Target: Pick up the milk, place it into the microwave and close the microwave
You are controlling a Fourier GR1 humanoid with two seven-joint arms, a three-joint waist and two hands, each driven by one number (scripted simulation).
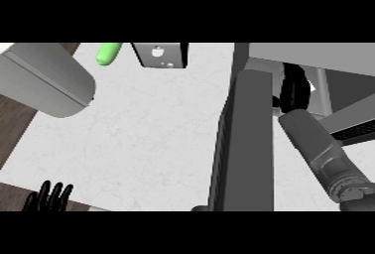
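Observation:
The microwave (322,54) stands at the right, and its dark door (245,144) swings open toward me, seen edge-on. My right forearm (322,149) reaches past the door into the microwave's opening. My right hand (293,92) shows there only as a dark shape just inside. I cannot make out the milk; the hand and the door hide that spot. My left hand (47,196) rests open at the lower left edge, fingers up, holding nothing.
A green elongated object (108,53) lies at the back of the white counter (147,139). Beside it stands a small grey and black appliance (159,54). A large grey rounded body (44,79) fills the upper left. Brown wood shows along the left edge.

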